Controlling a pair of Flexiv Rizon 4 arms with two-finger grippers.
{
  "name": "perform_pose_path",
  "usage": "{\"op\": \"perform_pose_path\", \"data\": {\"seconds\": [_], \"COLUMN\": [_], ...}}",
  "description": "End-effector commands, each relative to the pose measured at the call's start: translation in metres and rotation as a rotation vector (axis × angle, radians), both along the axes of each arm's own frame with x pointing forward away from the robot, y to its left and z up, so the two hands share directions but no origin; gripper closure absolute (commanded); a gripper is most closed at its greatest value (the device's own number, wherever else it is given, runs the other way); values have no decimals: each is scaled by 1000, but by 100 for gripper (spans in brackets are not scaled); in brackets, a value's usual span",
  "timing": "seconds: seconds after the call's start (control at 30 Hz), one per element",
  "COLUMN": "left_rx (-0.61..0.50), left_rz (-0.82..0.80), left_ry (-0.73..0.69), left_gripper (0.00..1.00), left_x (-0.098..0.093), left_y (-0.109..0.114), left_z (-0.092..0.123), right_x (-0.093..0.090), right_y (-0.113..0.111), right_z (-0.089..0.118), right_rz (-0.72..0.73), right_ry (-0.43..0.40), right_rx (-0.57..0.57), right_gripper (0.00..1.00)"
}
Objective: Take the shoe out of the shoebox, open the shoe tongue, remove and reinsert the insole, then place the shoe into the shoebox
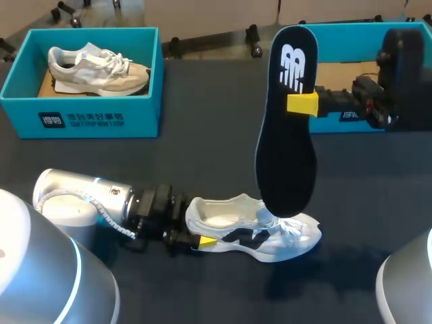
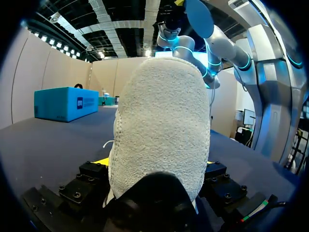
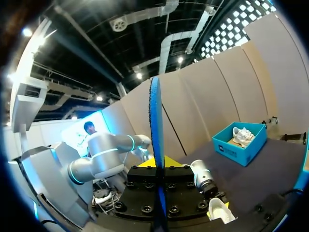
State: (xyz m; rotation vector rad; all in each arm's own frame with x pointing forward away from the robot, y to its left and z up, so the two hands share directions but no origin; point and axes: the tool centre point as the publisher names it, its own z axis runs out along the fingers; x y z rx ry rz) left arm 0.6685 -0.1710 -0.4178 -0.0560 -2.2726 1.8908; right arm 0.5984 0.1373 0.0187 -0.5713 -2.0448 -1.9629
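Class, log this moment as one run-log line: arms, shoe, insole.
left jaws: shut on shoe heel | shoe: on table | right jaws: shut on insole, upright above shoe

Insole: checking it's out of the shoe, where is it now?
Head view, right of centre: the insole hangs upright in the right jaws, its lower end over the front of the shoe that the left jaws hold.
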Motion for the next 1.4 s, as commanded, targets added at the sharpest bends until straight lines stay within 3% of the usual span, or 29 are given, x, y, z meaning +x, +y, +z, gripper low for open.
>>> {"op": "perform_pose_path", "data": {"seconds": [0.03,0.7,0.77,0.8,1.4], "left_rx": [2,-7,-6,-5,2], "left_rz": [1,-10,-16,-19,-47], "left_ry": [0,-11,-7,-17,-38], "left_gripper": [100,100,67,2,0], "left_x": [2,3,3,4,12], "left_y": [-1,-1,-1,0,12], "left_z": [-5,-3,-3,-3,1], "right_x": [-12,-18,-18,-18,-18], "right_y": [-4,-6,-6,-6,-6], "right_z": [3,4,4,4,4], "right_rz": [-14,-5,-5,-5,-5], "right_ry": [-3,1,1,1,1], "right_rx": [-17,-44,-44,-44,-44], "right_gripper": [100,100,100,100,100]}}
